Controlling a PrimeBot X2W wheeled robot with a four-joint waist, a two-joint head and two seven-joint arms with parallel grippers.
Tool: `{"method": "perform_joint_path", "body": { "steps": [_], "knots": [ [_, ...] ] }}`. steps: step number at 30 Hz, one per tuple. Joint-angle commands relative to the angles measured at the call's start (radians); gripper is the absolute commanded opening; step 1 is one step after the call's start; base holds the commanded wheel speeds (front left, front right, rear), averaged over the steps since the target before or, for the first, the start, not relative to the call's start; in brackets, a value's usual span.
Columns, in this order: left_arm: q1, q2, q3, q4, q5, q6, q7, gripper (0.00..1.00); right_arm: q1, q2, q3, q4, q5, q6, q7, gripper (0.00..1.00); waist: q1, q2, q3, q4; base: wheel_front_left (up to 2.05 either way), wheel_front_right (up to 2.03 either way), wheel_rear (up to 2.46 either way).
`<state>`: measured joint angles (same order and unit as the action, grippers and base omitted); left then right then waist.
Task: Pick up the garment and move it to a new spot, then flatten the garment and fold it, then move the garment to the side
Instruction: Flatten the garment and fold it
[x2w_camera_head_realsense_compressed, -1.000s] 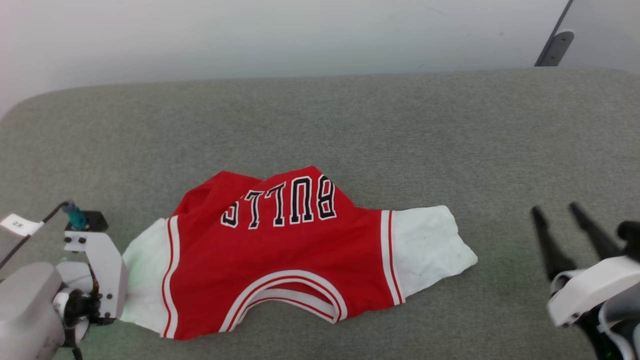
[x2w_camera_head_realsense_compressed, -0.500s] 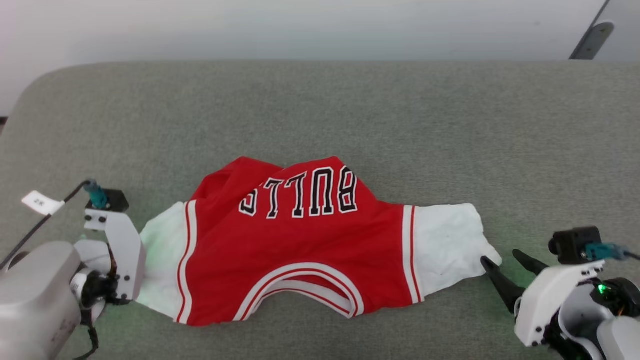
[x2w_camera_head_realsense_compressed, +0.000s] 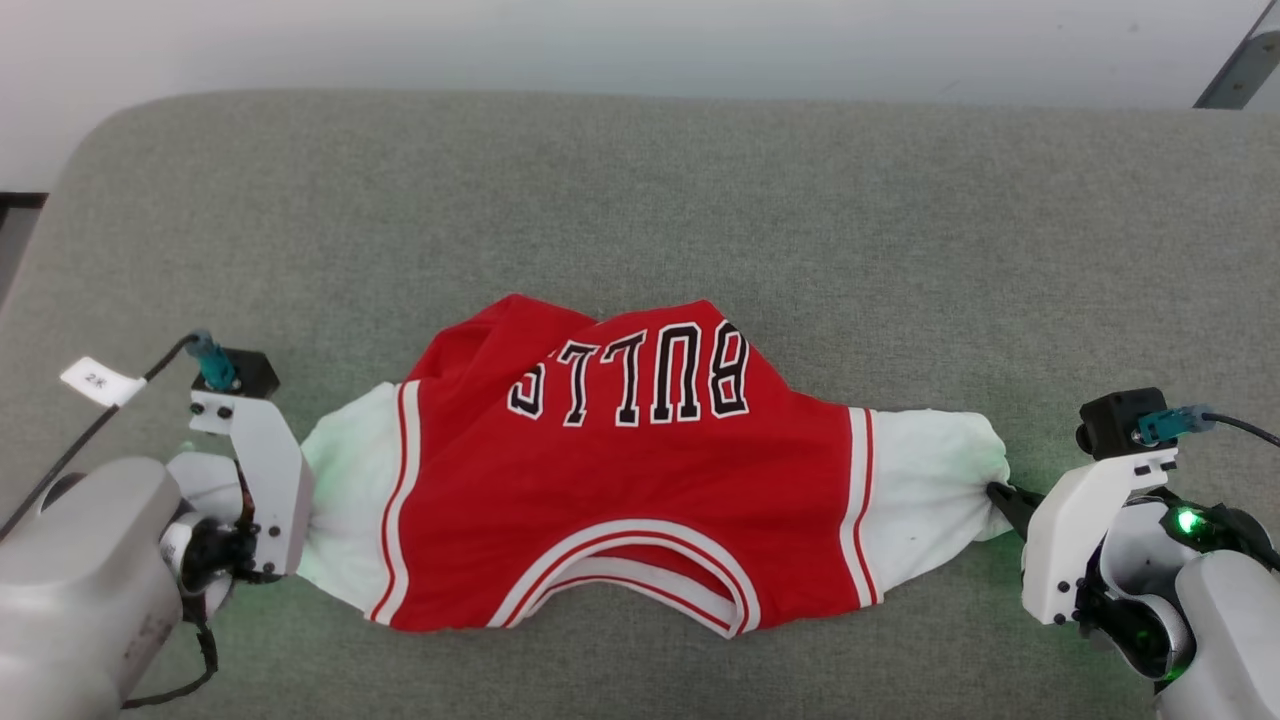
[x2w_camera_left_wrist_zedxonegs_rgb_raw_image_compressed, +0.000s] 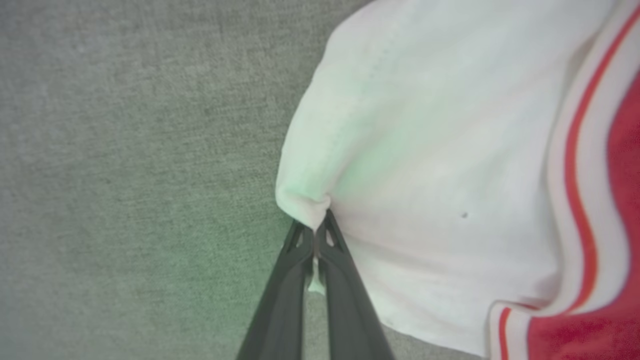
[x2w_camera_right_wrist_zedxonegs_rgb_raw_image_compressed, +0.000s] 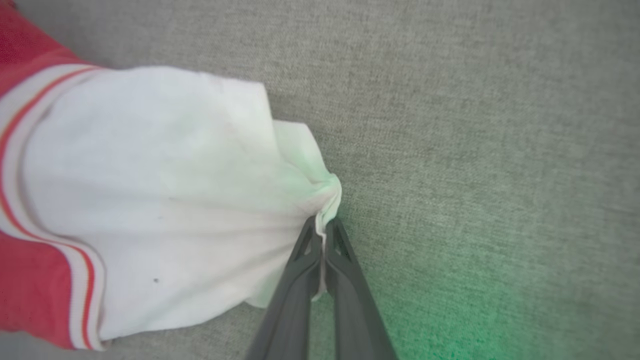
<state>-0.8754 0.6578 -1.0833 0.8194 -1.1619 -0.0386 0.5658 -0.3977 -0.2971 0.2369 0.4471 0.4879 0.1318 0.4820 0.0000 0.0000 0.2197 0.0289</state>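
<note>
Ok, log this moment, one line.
left claw: shut on garment sleeve | right claw: shut on other sleeve | garment: spread between claws

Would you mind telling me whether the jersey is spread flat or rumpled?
Rumpled: the jersey bunches beyond its lettering, and its white sleeves pucker where the left end effector and right end effector pinch them.

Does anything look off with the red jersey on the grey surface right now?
The red sports jersey with white sleeves is not flat: its far edge is rumpled beyond the lettering, and the sleeve tips bunch where the left end effector and right end effector pinch them.
</note>
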Motion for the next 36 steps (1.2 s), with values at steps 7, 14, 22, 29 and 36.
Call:
{"method": "perform_joint_path", "body": {
  "steps": [7, 14, 22, 29, 36],
  "knots": [
    [-0.081, 0.005, -0.002, -0.021, 0.012, -0.025, 0.038, 0.0, -0.05, -0.027, -0.042, -0.047, 0.139, -0.002, 0.069, 0.0, 0.0, 0.0, -0.067, 0.017, 0.0, 0.0, 0.0],
    [-0.216, 0.003, 0.009, -0.082, 0.038, -0.043, 0.066, 0.0, -0.135, -0.068, -0.108, -0.159, 0.209, -0.002, 0.128, 0.0, 0.0, 0.0, -0.156, 0.027, 0.0, 0.0, 0.0],
    [-0.376, -0.024, 0.052, -0.107, 0.044, -0.065, 0.043, 0.0, -0.278, -0.045, -0.157, -0.217, 0.204, -0.002, 0.135, 0.0, 0.0, 0.0, -0.227, 0.029, 0.0, 0.0, 0.0],
    [-0.547, -0.061, 0.075, -0.08, 0.097, -0.073, -0.018, 0.0, -0.469, -0.031, -0.162, -0.201, 0.157, -0.002, 0.053, 0.0, 0.0, 0.0, -0.243, 0.019, 0.0, 0.0, 0.0],
    [-0.657, -0.099, 0.087, -0.007, 0.141, -0.076, -0.095, 0.0, -0.64, -0.008, -0.128, -0.102, 0.188, -0.002, -0.035, 0.0, 0.0, 0.0, -0.233, 0.001, 0.0, 0.0, 0.0]
  ]
}}
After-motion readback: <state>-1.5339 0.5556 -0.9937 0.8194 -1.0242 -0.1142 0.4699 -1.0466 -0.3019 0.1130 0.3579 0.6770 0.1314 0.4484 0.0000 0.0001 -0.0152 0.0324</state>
